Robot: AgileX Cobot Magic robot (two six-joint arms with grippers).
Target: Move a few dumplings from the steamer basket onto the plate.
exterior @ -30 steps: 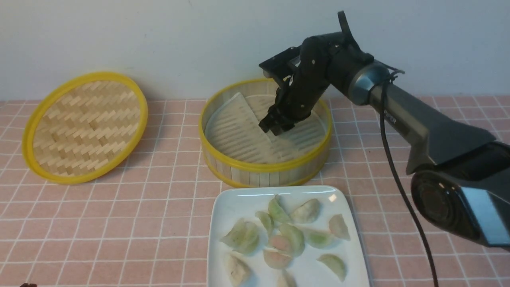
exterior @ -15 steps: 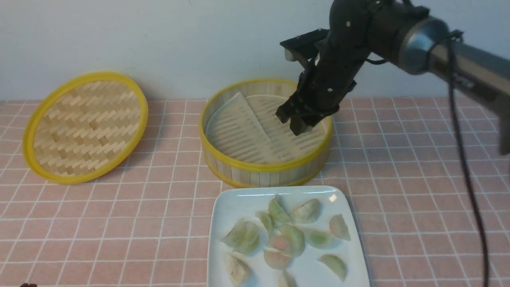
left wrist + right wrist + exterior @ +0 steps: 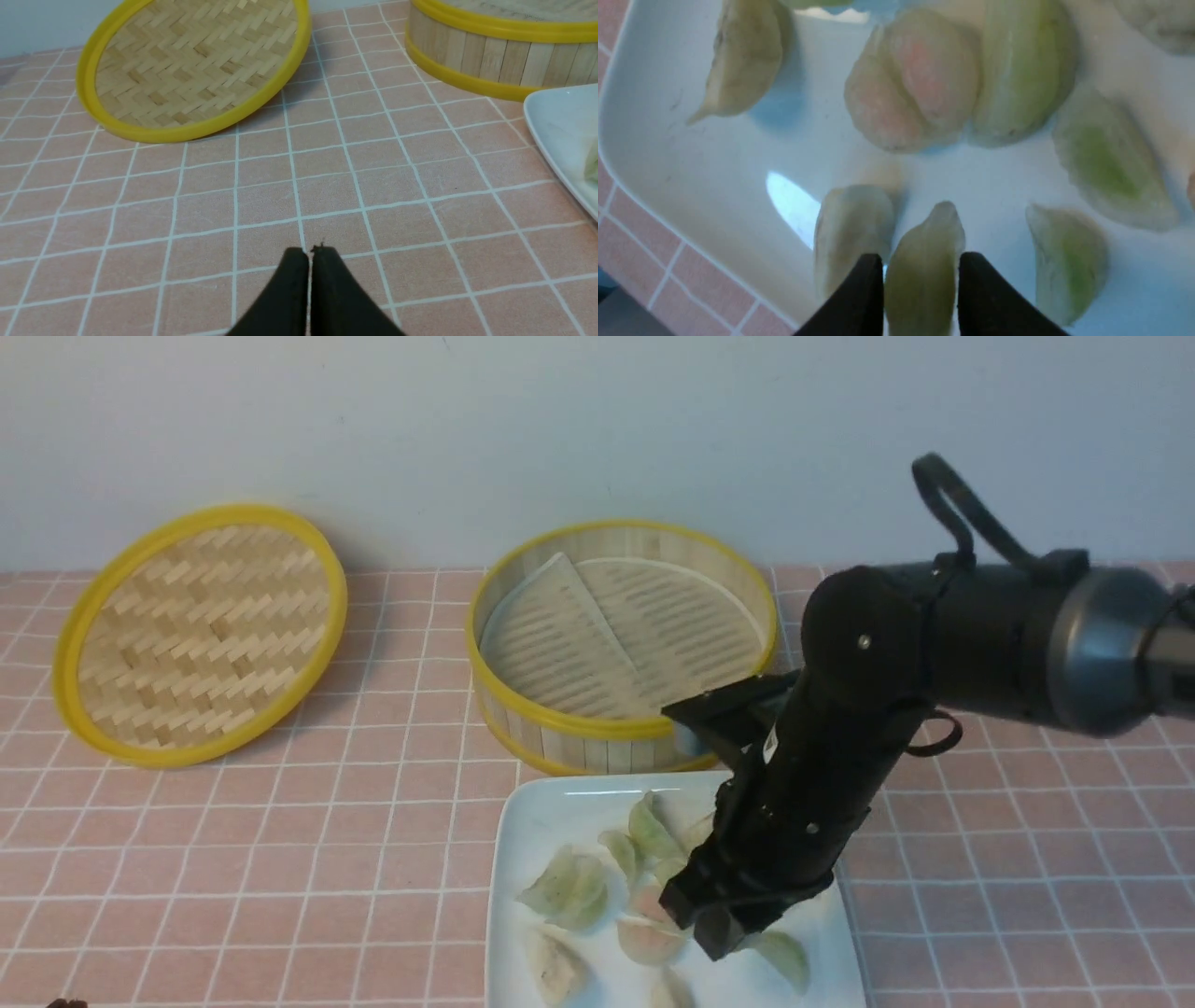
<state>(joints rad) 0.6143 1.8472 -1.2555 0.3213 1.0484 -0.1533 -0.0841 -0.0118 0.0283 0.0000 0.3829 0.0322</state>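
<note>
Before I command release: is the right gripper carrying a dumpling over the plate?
Yes, the right gripper is shut on a pale green dumpling, with the plate beneath.

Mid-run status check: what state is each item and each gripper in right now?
steamer basket: uncovered, visible floor looks bare.
lid: off the basket, lying apart on its left.
plate: holds several dumplings.
right gripper: shut on a pale green dumpling, over the plate.
left gripper: shut, empty, over the tablecloth.
</note>
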